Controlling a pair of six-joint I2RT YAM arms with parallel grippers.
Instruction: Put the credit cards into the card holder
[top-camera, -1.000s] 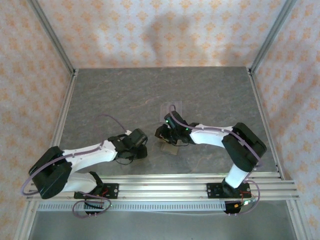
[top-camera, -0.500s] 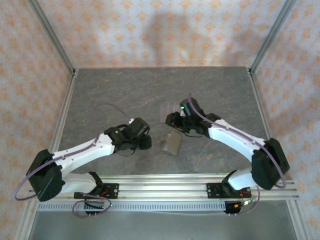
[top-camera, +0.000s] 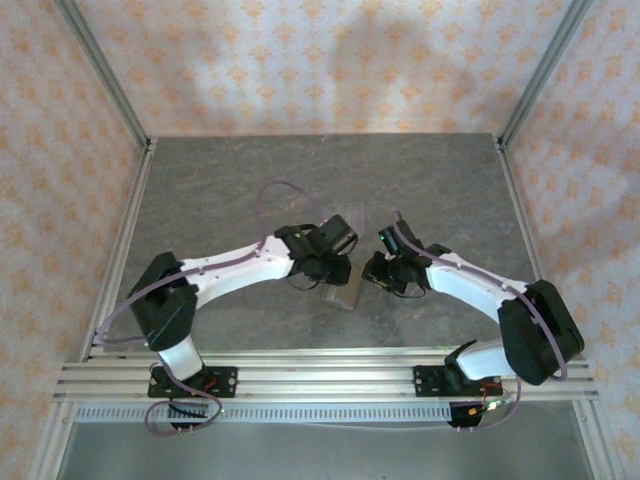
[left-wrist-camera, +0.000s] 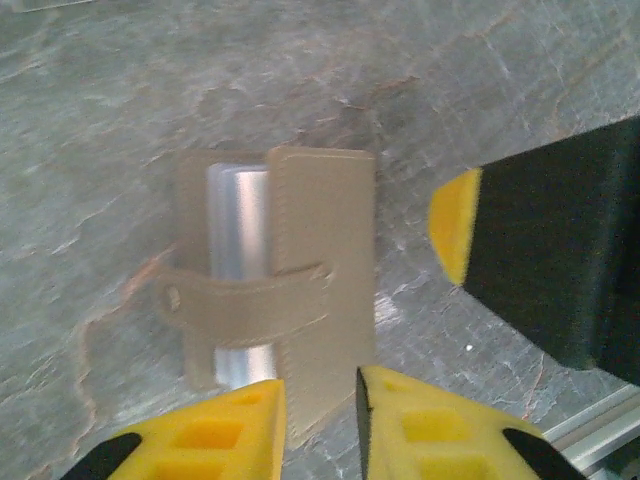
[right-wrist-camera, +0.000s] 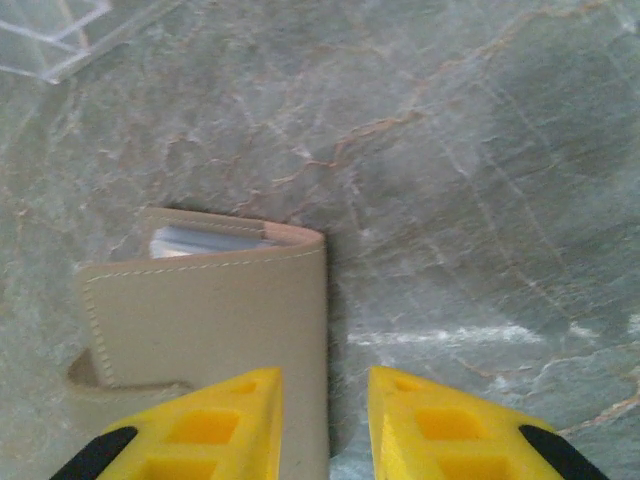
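Wallet (top-camera: 342, 294) is lying flat on the counter (top-camera: 220, 190), roughly mid-counter, a bit twd 6 o'clock, w/ the clear rack (top-camera: 345, 214) just at its 12. It's folded shut, w/ the strap (left-wrist-camera: 245, 305) wrapped across. The stud (left-wrist-camera: 172, 297) is at the strap's 9 o'clock end in the left wrist view. Left jaws are hung over the wallet's 11 o'clock side, right jaws at its 2 o'clock edge. Both sets are seen w/ a narrow gap and nothing pinched btw them. The wallet's edge just sits under each gap.

Step in hand looks like getting it opened, imo. To be done well, the body should be pinned flat by one set of jaws, away from the strap, while the stud end is peeled up by the other. It should be pulled along the strap, not straight up, otherwise the whole wallet prob gets dragged or flipped. Flap should be held open before any cards are brought in.
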